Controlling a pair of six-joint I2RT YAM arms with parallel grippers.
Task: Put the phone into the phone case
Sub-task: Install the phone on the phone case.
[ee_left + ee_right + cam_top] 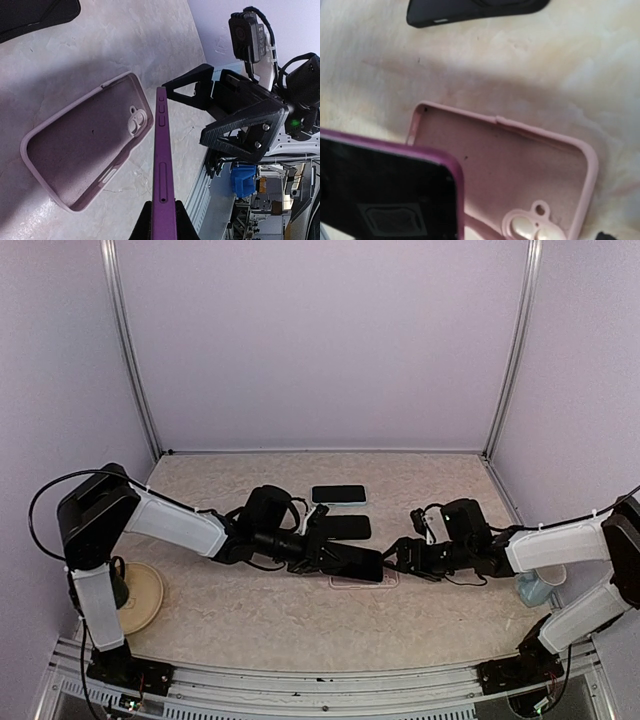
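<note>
I have my left claw (163, 216) clamped on the phone (163, 160) over the case (80, 155). My right claw (185, 112) stands wide open and empty, just to the right.

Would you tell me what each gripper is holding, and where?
Left gripper: slim purple phone, pinched by one end across its faces. Right gripper: nothing.

Looking down from high behind the arm bases across the whole worktop (260, 625), with both wrist views close and low, sharing the pink case (75, 150) from opposite ends.
</note>
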